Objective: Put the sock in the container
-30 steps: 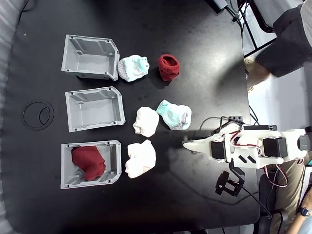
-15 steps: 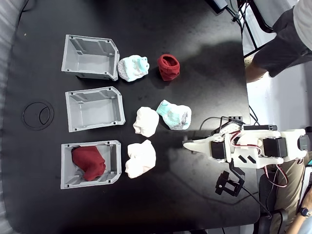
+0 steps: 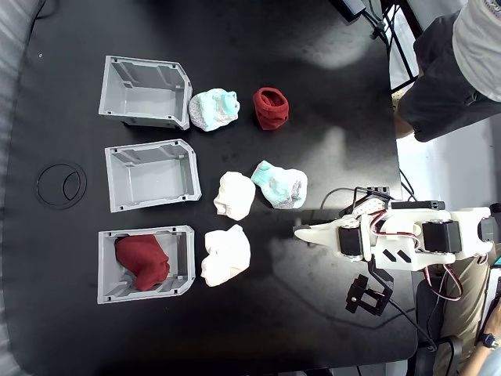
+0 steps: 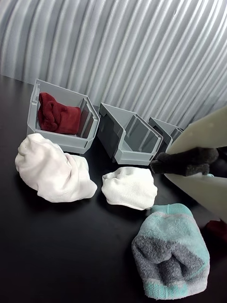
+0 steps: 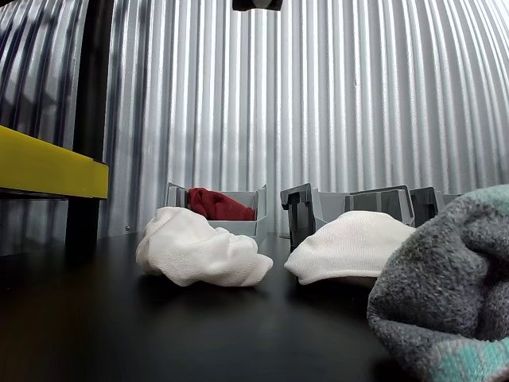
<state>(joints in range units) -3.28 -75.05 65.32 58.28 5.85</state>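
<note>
A dark red sock (image 3: 271, 107) stands free on the black table at the top, mouth up. Left of it are three grey containers in a column: the top one (image 3: 117, 103), the middle one (image 3: 125, 196) and the bottom one (image 3: 109, 290). The bottom one holds another dark red sock (image 3: 142, 261), also seen in the wrist view (image 4: 56, 118) and the other view (image 5: 219, 205). My gripper (image 3: 299, 232) rests low at the right, shut and holding nothing, far below the free red sock. In the wrist view the gripper (image 4: 163, 165) enters from the right.
Two white socks (image 3: 227, 255) (image 3: 234, 194) and two white-and-mint socks (image 3: 279, 185) (image 3: 213, 108) lie between the containers and the arm. A person (image 3: 462, 70) stands beyond the table's upper right edge. Cables trail by the arm's base (image 3: 438, 243).
The person at the upper right has shifted. The arm, the socks and the containers have not moved.
</note>
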